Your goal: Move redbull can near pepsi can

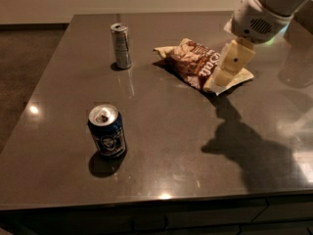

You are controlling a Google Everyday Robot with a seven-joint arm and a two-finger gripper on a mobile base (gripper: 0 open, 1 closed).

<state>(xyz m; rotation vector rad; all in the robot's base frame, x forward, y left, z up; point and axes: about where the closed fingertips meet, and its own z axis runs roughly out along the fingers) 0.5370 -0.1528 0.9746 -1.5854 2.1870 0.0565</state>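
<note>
The end effector (234, 66) hangs at the right of the counter (166, 146), over the near end of a crumpled chip bag (190, 60). Whether it is open or closed cannot be told, but neither can is in it.

The redbull can (121, 46) stands upright well off to the end effector's left in the camera view and a little farther back, with the bag between them. The pepsi can (107, 131) stands upright too, further left and much nearer the camera, well apart from the redbull can.

The redbull can is probably a light, stiff, thin-walled thing with a smooth, slippery skin. Being tall and slim, it would tip easily if nudged near the top. The safest hold is likely across the middle of its body, squeezed only gently so the wall does not dent.

As for contents, it is unclear whether either can is full or empty, or whether the bag still has anything in it.
</note>
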